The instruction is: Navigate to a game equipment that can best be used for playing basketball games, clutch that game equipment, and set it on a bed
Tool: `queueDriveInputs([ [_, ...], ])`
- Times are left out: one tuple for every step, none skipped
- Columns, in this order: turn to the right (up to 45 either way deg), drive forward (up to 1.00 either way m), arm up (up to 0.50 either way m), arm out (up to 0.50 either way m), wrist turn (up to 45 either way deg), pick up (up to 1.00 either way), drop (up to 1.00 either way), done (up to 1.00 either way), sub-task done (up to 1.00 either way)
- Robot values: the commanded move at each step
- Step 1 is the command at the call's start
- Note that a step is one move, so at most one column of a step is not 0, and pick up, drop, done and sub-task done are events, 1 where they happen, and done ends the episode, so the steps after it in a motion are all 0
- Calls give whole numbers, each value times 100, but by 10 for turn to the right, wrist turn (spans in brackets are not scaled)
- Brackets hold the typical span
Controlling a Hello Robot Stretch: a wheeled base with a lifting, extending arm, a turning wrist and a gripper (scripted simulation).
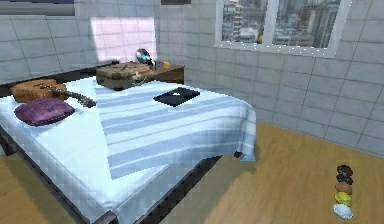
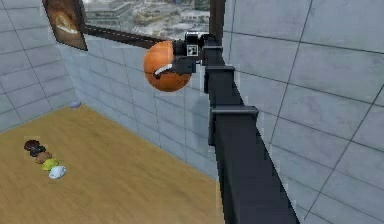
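The gripper (image 2: 183, 62) holds the ball (image 2: 163, 68) clear of any surface at the arm side view's upper middle, so the pickup looks done, leaving only the approach to the bed (image 1: 70, 150), at the forward view's left and centre, and the set-down.

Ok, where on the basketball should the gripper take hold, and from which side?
Across its widest middle band: the basketball is a plain round ball with no handle or edge, so off-centre contact would likely slip. The gripper holds it that way now, reaching in level from the arm side view's right, ball hanging clear of the floor.
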Motion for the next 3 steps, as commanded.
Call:
queueDriveInputs([
  [0, 0, 0, 0, -450, 0, 0, 0, 0],
  [0, 0, 0, 0, -450, 0, 0, 0, 0],
  [0, 0, 0, 0, -210, 0, 0, 0, 0],
])
